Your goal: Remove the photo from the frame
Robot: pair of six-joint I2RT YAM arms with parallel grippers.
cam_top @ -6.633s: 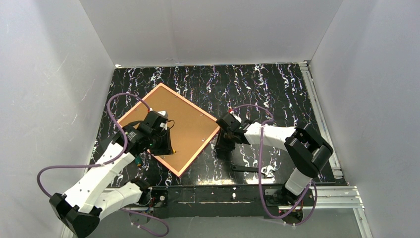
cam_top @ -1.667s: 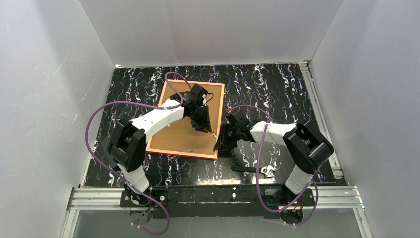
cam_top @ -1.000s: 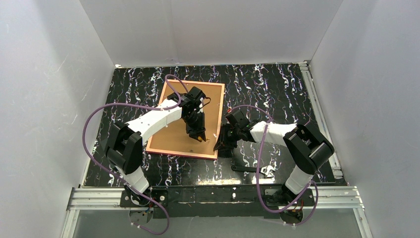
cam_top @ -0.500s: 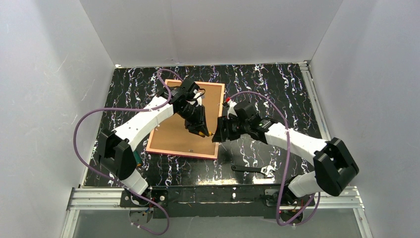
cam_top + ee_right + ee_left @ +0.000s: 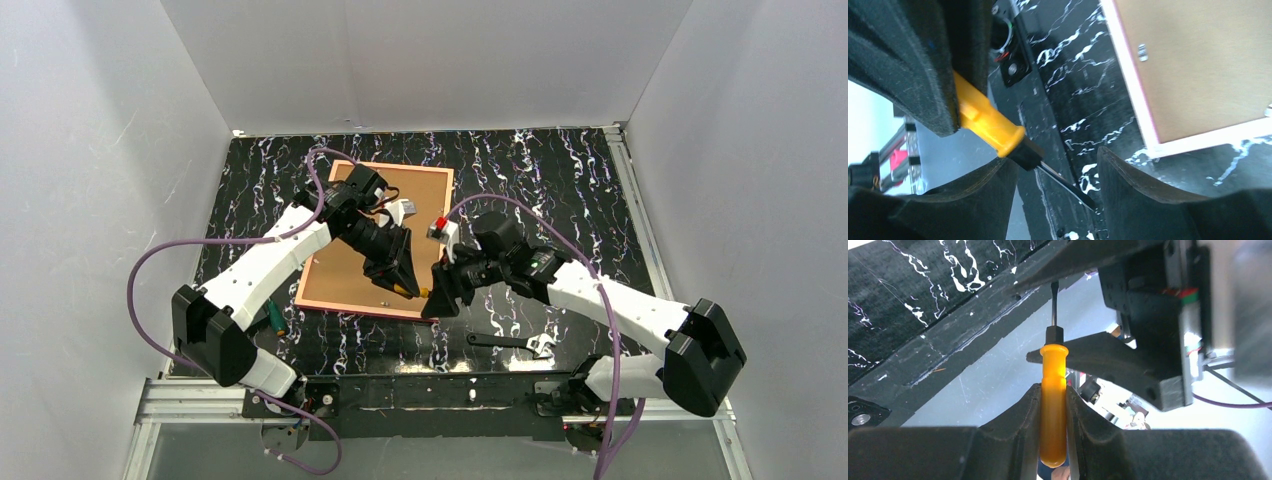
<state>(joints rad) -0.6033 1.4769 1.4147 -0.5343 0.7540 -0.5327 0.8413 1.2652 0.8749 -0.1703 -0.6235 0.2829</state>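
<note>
The frame (image 5: 345, 272) lies face down on the table, brown back panel up inside a pink border; the photo is hidden beneath that panel. My left gripper (image 5: 405, 289) hovers over the frame's near right corner, shut on a yellow-handled screwdriver (image 5: 1053, 405). My right gripper (image 5: 437, 298) meets it from the right and stands open. The screwdriver's dark blade (image 5: 1063, 182) passes between the open right fingers (image 5: 1138, 190) without touching them. The frame's corner (image 5: 1198, 65) shows at the upper right of the right wrist view.
A black wrench (image 5: 510, 343) lies on the marbled table near the front edge, right of centre. A green-handled tool (image 5: 272, 318) rests beside the left arm. A small metal tab (image 5: 1143, 51) sits on the back panel. White walls enclose the table on three sides.
My left gripper has carried the screwdriver from over the middle of the panel to the frame's near right corner. My right arm has swung in beside it, and its jaws have opened.
</note>
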